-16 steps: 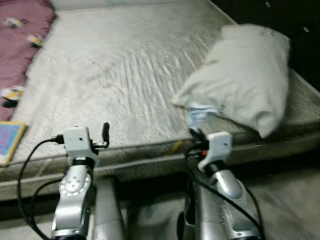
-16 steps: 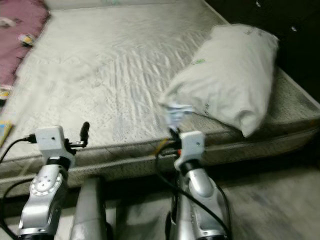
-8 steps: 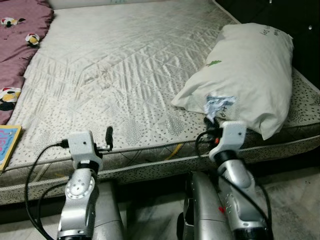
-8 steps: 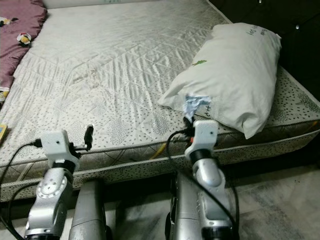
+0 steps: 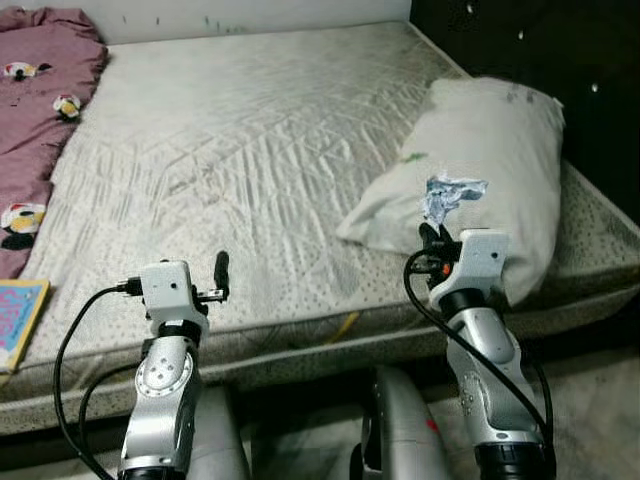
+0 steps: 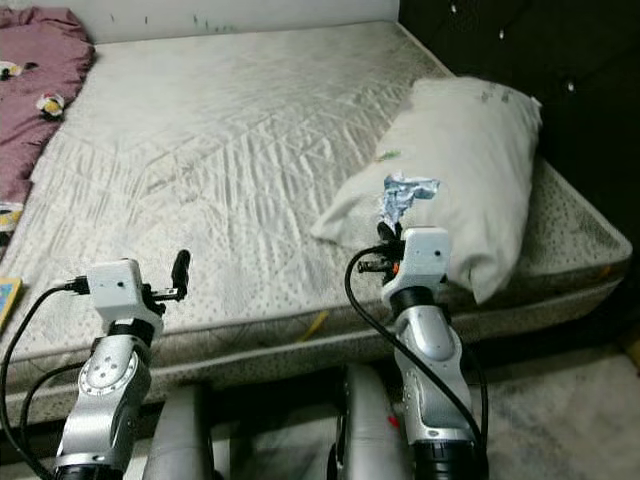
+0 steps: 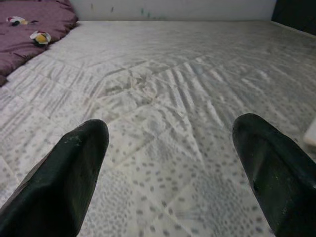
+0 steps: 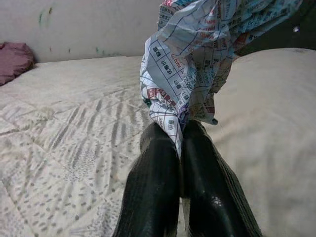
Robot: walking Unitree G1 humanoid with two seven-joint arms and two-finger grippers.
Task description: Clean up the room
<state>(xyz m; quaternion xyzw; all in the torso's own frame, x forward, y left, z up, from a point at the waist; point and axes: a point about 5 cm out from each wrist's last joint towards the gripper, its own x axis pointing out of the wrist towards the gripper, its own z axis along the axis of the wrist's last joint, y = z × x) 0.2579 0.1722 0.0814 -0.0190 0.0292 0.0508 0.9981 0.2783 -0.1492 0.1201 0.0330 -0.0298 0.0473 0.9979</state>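
The right gripper (image 8: 180, 143) is pinching crinkled printed paper (image 8: 197, 64) near the puffy pillow (image 5: 500, 170), while the left gripper (image 7: 173, 163) is gaping over the quilted mattress (image 5: 250, 150).

- The crumpled paper (image 8: 197, 64), pinched in the right end effector (image 8: 180, 148), carries a printed grid of small characters; only some can be read.
- The pillow (image 5: 500, 170) bears small dark and green marks, too blurred to read.

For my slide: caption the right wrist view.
Right gripper pinching crumpled printed paper above the mattress, beside a pillow.
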